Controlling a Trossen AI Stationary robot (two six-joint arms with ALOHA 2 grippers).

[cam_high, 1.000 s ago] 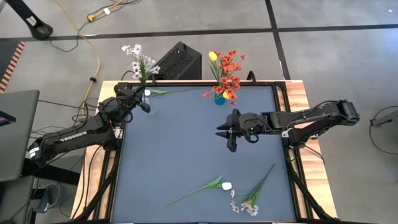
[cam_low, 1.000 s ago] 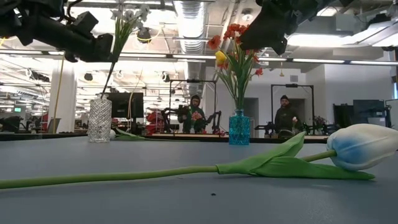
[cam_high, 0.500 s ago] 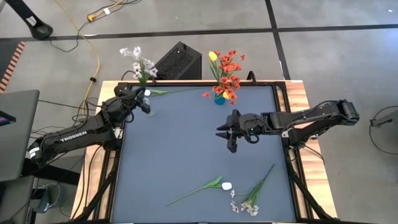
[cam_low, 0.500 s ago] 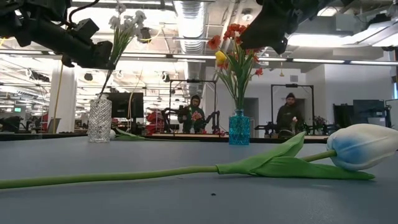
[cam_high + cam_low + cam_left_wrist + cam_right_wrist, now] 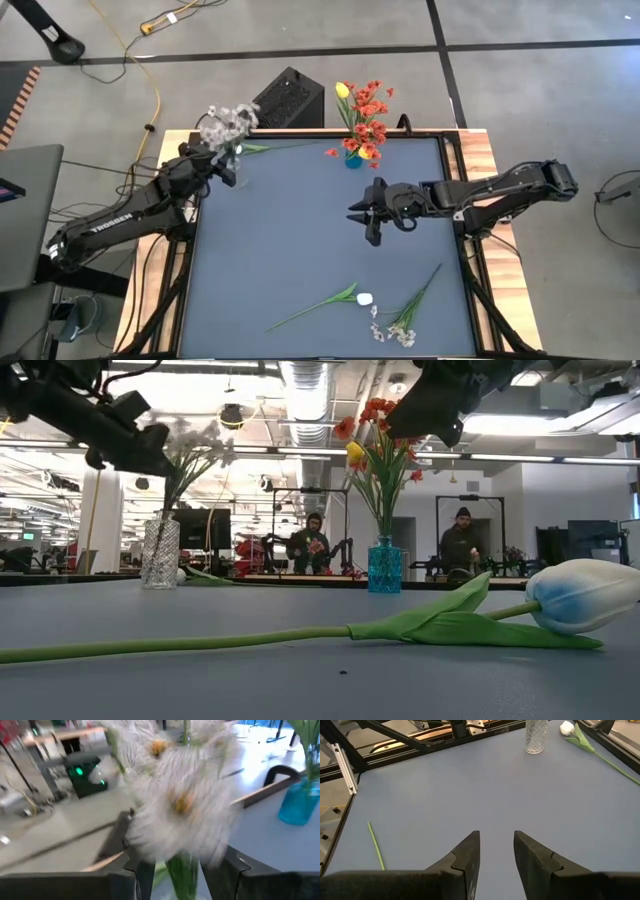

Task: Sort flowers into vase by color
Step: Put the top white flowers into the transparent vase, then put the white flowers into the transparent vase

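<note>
On the blue-grey table mat (image 5: 300,240), the left gripper (image 5: 222,168), fingers apart, should clear the white-blossom sprig (image 5: 226,122) in the clear glass vase (image 5: 160,553) without snagging; right gripper (image 5: 366,216) waits part-open.

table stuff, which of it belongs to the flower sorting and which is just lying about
Job: clear vase with the whitish sprig; blue vase holding red and yellow flowers; white tulip, whitish sprig and another white bud lying loose; left gripper; right gripper.

Lying about: black box; yellow cable.
</note>
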